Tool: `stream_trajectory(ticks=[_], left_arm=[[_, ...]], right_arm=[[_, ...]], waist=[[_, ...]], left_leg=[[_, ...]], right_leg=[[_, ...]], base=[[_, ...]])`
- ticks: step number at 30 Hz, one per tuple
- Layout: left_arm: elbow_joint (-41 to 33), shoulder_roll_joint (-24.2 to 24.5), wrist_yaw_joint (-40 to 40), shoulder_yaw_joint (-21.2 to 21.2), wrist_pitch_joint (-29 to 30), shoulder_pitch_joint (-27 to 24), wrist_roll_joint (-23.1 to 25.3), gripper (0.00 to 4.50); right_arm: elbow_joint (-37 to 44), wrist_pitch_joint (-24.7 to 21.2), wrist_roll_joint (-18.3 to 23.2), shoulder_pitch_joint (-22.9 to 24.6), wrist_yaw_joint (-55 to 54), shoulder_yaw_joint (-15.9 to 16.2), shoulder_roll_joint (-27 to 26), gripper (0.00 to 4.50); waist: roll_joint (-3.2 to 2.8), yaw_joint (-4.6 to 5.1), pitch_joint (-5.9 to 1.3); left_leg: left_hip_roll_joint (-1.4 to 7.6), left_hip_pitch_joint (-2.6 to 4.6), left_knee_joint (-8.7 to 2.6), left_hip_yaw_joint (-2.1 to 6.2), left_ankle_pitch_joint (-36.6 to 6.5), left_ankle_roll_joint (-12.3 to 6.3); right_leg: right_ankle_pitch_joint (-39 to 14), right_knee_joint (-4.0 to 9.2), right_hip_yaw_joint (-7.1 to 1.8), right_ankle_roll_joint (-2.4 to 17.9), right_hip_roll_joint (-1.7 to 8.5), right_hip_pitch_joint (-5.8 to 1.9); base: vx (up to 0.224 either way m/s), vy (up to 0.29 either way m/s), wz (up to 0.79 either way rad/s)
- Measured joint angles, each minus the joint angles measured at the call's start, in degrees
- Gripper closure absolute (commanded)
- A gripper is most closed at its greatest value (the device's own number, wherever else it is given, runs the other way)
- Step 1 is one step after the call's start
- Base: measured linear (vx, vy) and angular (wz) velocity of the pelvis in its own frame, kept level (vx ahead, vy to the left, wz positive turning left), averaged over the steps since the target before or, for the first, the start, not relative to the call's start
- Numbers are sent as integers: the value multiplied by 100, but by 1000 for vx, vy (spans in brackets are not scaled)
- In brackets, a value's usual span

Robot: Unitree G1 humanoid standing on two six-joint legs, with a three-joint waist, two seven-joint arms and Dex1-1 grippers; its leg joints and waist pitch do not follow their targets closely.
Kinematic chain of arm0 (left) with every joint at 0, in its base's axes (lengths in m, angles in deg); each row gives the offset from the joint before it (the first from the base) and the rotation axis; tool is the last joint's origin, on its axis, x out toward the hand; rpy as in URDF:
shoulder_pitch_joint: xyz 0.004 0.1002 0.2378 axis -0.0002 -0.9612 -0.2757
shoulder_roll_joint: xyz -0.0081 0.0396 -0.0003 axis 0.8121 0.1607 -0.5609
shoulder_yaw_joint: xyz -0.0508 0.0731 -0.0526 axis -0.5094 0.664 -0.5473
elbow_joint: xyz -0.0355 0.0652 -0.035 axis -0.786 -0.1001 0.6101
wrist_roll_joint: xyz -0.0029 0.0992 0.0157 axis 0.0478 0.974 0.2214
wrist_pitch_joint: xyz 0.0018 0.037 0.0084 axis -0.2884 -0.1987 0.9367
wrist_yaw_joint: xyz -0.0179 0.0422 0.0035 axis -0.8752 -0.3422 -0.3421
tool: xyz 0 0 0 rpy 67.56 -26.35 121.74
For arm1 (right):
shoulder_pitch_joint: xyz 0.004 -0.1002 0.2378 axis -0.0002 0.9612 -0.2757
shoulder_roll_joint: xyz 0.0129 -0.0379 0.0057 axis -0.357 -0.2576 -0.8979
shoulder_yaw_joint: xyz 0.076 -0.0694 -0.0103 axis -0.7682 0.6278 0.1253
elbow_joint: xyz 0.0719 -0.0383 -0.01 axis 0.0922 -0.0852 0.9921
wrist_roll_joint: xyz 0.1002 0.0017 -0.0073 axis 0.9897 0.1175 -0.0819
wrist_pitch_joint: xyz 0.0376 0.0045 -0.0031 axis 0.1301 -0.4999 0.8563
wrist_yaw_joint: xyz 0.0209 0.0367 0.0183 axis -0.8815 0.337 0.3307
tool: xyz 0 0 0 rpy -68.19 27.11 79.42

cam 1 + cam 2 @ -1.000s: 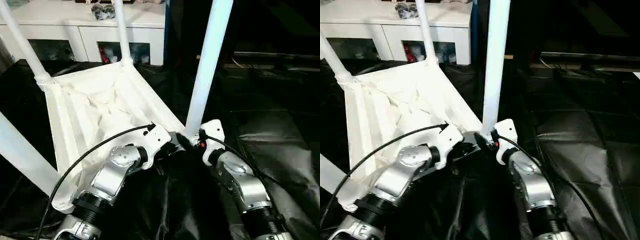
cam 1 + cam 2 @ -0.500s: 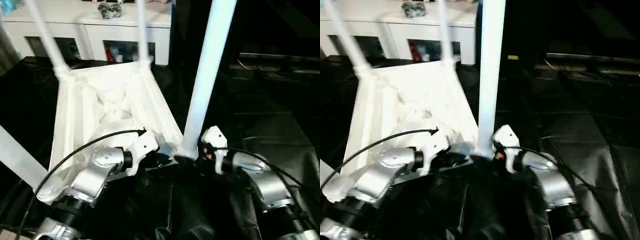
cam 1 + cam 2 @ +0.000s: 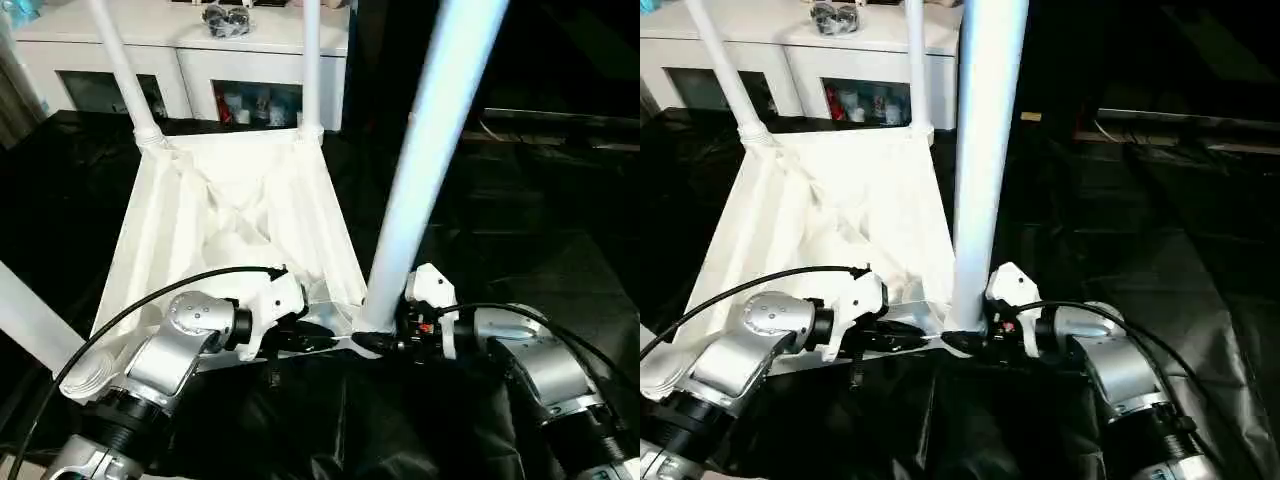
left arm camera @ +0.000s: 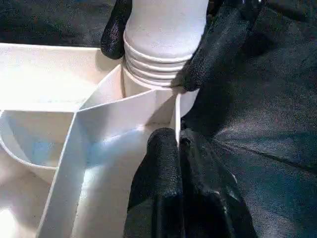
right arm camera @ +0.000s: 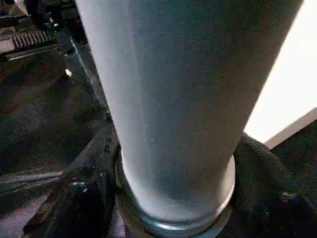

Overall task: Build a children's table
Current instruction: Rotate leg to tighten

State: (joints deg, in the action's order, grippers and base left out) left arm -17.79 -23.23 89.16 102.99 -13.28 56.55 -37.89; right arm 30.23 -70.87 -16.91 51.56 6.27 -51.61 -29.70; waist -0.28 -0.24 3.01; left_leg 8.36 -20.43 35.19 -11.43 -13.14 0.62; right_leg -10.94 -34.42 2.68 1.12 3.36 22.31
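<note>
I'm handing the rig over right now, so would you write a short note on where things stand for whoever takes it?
Left gripper: shut, pinching a thin rib of the table top by the near right corner.
Right gripper: fingers around the base of the near right leg, at its threaded collar.
Table lies upside down on the black sheet; the two far legs stand in their sockets, and a near left leg is up too.
Left: check that the near right leg is fully seated, let go, then turn the table upright.
</note>
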Motion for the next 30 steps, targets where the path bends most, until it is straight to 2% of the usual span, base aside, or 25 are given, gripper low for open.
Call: stream_trajectory(ticks=[6, 8, 12, 15, 16, 17, 18, 19, 20, 24, 25, 27, 30], left_arm=[[27, -56, -420, -90, 16, -14, 66, 450], [62, -192, -759, -186, 38, -12, 188, 450], [71, -433, -1249, -236, 138, -1, 320, 450], [49, -541, -1491, -240, 200, 8, 374, 450], [32, -576, -1546, -250, 250, 8, 373, 450], [5, -604, -1583, -254, 291, 1, 373, 450], [-21, -613, -1593, -255, 328, -2, 372, 450], [-75, -616, -1597, -273, 396, -15, 374, 450], [-83, -625, -1606, -275, 419, -15, 374, 450], [-136, -719, -1694, -257, 483, -15, 408, 450], [-137, -748, -1702, -220, 481, -14, 410, 450], [-168, -767, -1684, -173, 478, -13, 409, 450], [-289, -589, -1439, -135, 480, -16, 312, 450]], right_arm=[[-95, 151, -76, 152, -898, -195, -505, 178], [-100, 199, -210, 285, -1685, -388, -1002, 178], [5, 210, -388, 481, -2822, -568, -1597, 178], [40, 213, -498, 502, -3318, -566, -1793, 178], [64, 222, -544, 523, -3458, -566, -1854, 144], [98, 230, -581, 549, -3536, -567, -1886, 144], [127, 235, -584, 576, -3598, -567, -1918, 109], [154, 234, -589, 603, -3674, -569, -1982, 107], [155, 229, -586, 603, -3686, -571, -1997, 107], [225, 124, -566, 561, -3609, -612, -1957, 61], [284, 52, -527, 550, -3445, -611, -1838, 61], [417, -88, -412, 546, -3139, -607, -1592, 61], [590, -390, -171, 316, -2421, -547, -1133, 61]], waist=[[18, 93, 6], [25, 154, 10], [22, 169, 9], [20, 154, 7], [20, 149, 7], [20, 144, 7], [29, 144, 7], [37, 147, 9], [37, 146, 8], [13, 143, 11], [-20, 147, 13], [-49, 142, 16], [-53, 138, 19]], left_leg=[[0, 13, 4, 0, -10, 35], [2, 14, 4, 0, -5, 45], [2, 19, 4, 1, -4, 49], [2, 12, 1, 0, -5, 50], [2, 5, 0, 0, -5, 50], [1, -2, 0, 0, -5, 50], [1, -7, 0, 0, -4, 49], [1, -13, 0, -1, -4, 49], [1, -14, 1, -1, -4, 49], [0, -21, 2, -3, -5, 49], [0, -28, 3, -2, -5, 47], [0, -42, 4, -2, 0, 36], [3, -55, 6, 0, 13, 15]], right_leg=[[7, -10, -2, 10, -1, -2], [8, -18, -3, 11, -2, 2], [7, -26, -6, 10, -2, 10], [6, -27, -5, 8, -2, 18], [5, -27, -5, 7, -2, 24], [6, -27, -5, 8, -2, 29], [6, -27, -6, 8, -2, 34], [6, -31, -6, 8, -2, 41], [6, -31, -6, 8, -2, 43], [6, -30, -9, 8, -1, 49], [7, -26, -8, 9, -2, 52], [7, -26, -7, 10, -1, 60], [6, -38, -2, 10, -2, 75]], base=[[0, 0, 0], [0, 0, 0], [0, 0, 0], [0, 0, 0], [0, 0, 0], [0, 0, 0], [0, 0, 0], [0, 0, 0], [0, 0, 0], [0, 0, 0], [0, 0, 0], [0, 0, 0], [0, 0, 0]])
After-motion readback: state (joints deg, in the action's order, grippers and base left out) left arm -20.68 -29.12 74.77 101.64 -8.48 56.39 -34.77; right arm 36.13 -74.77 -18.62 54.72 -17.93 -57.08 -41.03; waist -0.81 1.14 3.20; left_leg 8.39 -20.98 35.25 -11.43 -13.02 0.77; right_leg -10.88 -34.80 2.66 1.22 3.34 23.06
